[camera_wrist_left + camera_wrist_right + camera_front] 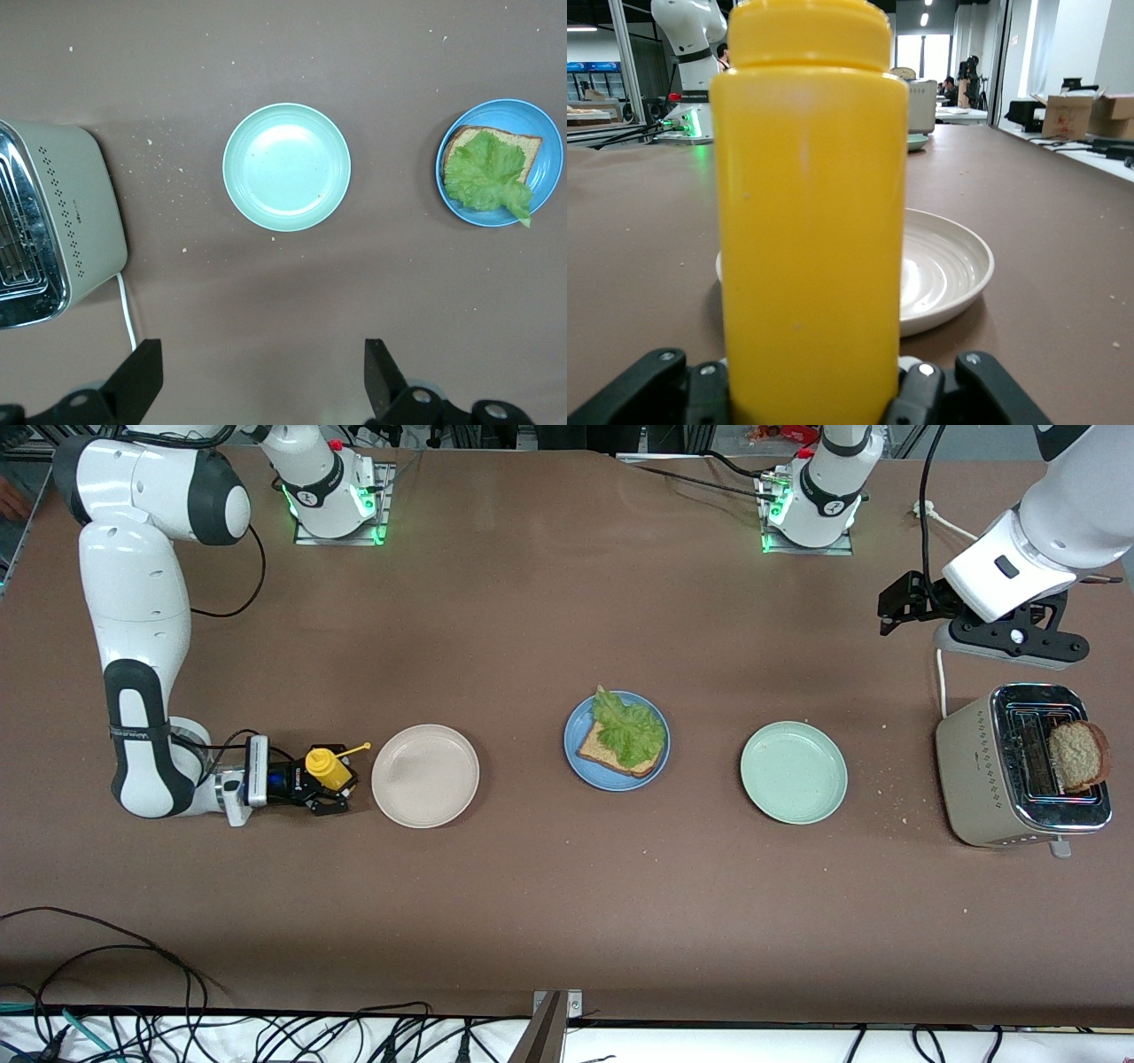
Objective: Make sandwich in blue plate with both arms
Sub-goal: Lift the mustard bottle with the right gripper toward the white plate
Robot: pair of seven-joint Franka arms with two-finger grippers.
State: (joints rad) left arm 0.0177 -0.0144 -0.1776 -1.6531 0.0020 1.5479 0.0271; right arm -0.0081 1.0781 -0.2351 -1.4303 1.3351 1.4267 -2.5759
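Brown tabletop: I see my right gripper [330, 784] pinching the yellow mustard bottle [326, 768] beside the beige plate [425, 776]; my left gripper [897, 607] waits spread above the toaster [974, 779].

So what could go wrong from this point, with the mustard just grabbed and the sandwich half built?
1. The right pincer is shut low on the yellow mustard bottle, right beside the beige plate; the tall bottle may tilt on lifting or clip the plate's rim.
2. The lettuce leaf lies loose on the bread slice in the blue plate; the nozzle could drag it off.
3. The open left pincer waits above the table near the toaster, whose second slice leans outward.
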